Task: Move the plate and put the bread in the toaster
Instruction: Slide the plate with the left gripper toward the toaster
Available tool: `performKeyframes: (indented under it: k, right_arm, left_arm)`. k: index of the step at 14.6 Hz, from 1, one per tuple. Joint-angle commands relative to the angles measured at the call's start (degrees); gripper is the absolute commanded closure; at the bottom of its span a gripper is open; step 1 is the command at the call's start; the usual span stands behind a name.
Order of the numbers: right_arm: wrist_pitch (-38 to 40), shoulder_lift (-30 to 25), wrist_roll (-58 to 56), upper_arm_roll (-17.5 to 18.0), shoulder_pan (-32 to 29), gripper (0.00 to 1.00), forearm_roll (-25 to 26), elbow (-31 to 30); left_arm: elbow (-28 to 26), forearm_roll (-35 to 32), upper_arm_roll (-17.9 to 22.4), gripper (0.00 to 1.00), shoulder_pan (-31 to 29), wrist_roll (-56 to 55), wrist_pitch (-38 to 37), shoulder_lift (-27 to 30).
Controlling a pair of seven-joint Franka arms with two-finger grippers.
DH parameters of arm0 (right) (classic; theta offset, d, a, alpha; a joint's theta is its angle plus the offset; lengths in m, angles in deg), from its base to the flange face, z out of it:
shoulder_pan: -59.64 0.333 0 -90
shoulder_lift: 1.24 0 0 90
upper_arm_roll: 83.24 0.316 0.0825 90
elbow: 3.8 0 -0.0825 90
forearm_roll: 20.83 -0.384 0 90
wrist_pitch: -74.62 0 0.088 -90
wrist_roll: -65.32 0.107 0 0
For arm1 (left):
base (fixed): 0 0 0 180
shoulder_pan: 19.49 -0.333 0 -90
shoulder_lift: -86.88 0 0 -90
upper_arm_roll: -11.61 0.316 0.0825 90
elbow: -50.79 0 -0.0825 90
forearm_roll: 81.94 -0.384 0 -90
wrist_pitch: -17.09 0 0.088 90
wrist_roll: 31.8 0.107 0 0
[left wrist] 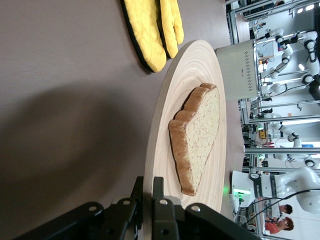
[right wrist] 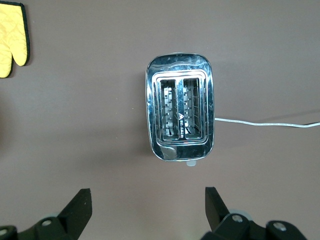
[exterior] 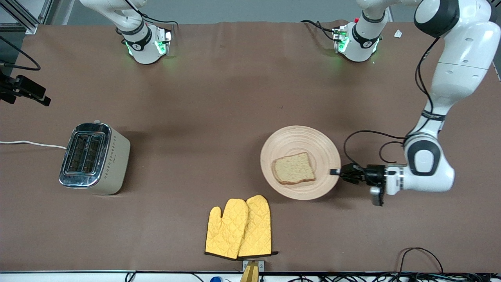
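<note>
Pale wooden round plate [exterior: 300, 162] carried the brown speckled bread slice [exterior: 294, 168], well apart from the chrome-topped beige toaster [exterior: 94, 158]. Left hand [exterior: 335, 172] clamped the plate's rim; right hand [right wrist: 147, 210] hung open over the toaster.

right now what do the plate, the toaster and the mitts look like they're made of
Plate: looks like pale wood, matte, with turned concentric grooves; a wood-look moulding can't be ruled out.
Toaster: mirror-bright top, likely chromed or polished metal, since it reflects light; cream sides with a dot pattern could be painted metal or plastic.
Mitts: yellow quilted fabric, diamond stitching, dark edge binding.
</note>
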Motion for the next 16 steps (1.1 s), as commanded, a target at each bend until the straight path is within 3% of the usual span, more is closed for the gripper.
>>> performKeyframes:
  k: [1,8,14,16]
  right_arm:
    - [0.1,-1.6,-0.3,0.5,-0.6,0.00,0.1,-1.3]
    - [0.1,-1.5,-0.3,0.5,-0.6,0.00,0.1,-1.3]
    - [-0.8,-1.1,-0.4,0.5,-0.5,0.00,-0.4,-1.2]
    - [-0.9,-0.5,-0.5,0.5,-0.4,0.00,-5.0,-1.0]
  left_arm:
    - [-5.1,4.2,-4.5,1.00,0.6,-0.5,7.2,1.4]
    - [-9.8,16.7,-5.5,1.00,10.2,-0.5,21.6,1.0]
    - [-9.8,21.6,-5.5,0.99,14.2,0.0,23.9,0.2]
    - [-10.3,22.0,-5.5,0.98,14.2,-0.1,24.2,-0.3]
